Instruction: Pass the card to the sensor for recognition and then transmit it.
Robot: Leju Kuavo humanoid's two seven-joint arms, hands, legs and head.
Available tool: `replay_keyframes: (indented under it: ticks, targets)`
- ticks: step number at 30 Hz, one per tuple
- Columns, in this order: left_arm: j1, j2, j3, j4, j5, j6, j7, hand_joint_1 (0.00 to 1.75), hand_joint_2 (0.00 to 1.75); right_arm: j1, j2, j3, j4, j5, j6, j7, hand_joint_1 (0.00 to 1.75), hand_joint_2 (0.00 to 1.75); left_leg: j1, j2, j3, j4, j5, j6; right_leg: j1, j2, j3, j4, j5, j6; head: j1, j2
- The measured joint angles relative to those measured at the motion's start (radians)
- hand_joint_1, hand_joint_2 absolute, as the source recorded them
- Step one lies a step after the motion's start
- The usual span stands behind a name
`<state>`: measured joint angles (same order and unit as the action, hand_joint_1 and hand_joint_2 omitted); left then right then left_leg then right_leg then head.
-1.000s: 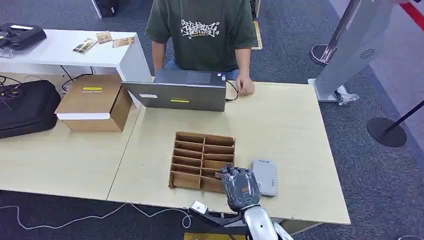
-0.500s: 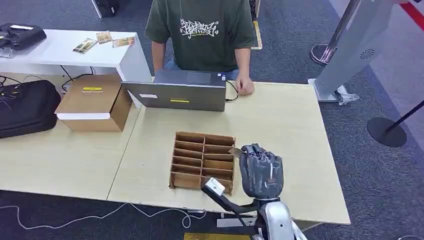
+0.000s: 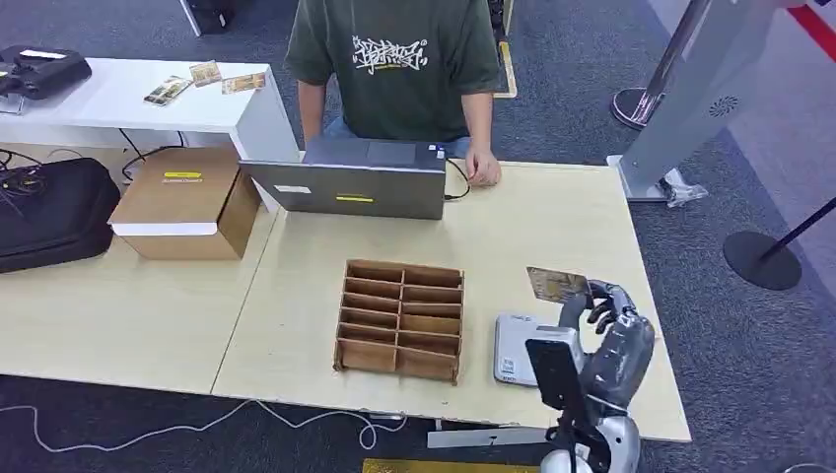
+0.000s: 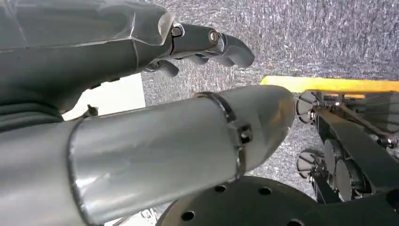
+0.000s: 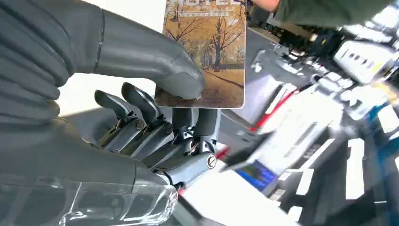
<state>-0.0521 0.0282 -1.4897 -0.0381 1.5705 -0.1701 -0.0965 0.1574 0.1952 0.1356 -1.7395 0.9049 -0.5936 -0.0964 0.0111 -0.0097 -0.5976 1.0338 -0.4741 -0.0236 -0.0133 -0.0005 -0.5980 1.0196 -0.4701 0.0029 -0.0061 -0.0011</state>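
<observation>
My right hand [image 3: 609, 340] is raised over the table's right part and pinches a picture card [image 3: 557, 285] between thumb and fingers. In the right wrist view the card [image 5: 205, 52] shows autumn trees, with the thumb [image 5: 150, 61] pressed on its face. The grey sensor box [image 3: 515, 347] lies flat on the table just left of the hand, right of the wooden divider tray [image 3: 400, 319]. My left hand [image 4: 207, 42] hangs beside my body over the carpet, fingers open, nothing in it.
A person in a green shirt [image 3: 399, 59] sits behind a laptop [image 3: 355, 187] at the table's far edge, one hand [image 3: 481, 169] on the table. A cardboard box [image 3: 187, 202] and black bag [image 3: 49, 212] lie to the left. A grey kiosk [image 3: 695, 89] stands far right.
My right hand has swung from the tray's near right corner out to the right, past the sensor box, and turned so that the card now shows above its fingers.
</observation>
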Motion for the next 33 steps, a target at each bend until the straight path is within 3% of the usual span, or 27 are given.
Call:
replay_keyframes:
  ticks: [4, 8, 25, 33]
  targets:
    - [0.0, 0.0, 0.0, 0.0, 0.0, 0.002, 0.005, 0.0, 0.0, 0.014, 0.037, -0.092, -0.008, -0.263, 0.048, -0.054, 1.75, 1.75, 0.0, 0.0, 0.0, 0.0, 0.0, 0.0, 0.0, 0.0, 0.0, 0.0, 0.0, 0.0, 0.0, 0.0]
    - [0.0, 0.0, 0.0, 0.0, 0.0, 0.005, 0.008, 0.0, 0.0, 0.026, 0.057, -0.178, -0.008, -0.388, 0.069, -0.089, 1.75, 1.75, 0.0, 0.0, 0.0, 0.0, 0.0, 0.0, 0.0, 0.0, 0.0, 0.0, 0.0, 0.0, 0.0, 0.0]
    - [0.0, -0.009, 0.0, 0.0, 0.0, 0.018, 0.005, 0.0, 0.0, 0.065, 0.084, -0.371, -0.074, -0.486, -0.024, -0.142, 1.75, 1.75, 0.0, 0.0, 0.0, 0.0, 0.0, 0.0, 0.0, 0.0, 0.0, 0.0, 0.0, 0.0, 0.0, 0.0]
    - [-0.001, -0.01, 0.0, 0.0, -0.006, 0.019, 0.0, 0.0, 0.0, 0.062, 0.087, -0.392, -0.11, -0.48, -0.075, -0.23, 1.75, 1.75, 0.0, 0.0, 0.0, 0.0, 0.0, 0.0, 0.0, 0.0, 0.0, 0.0, 0.0, 0.0, 0.0, 0.0]
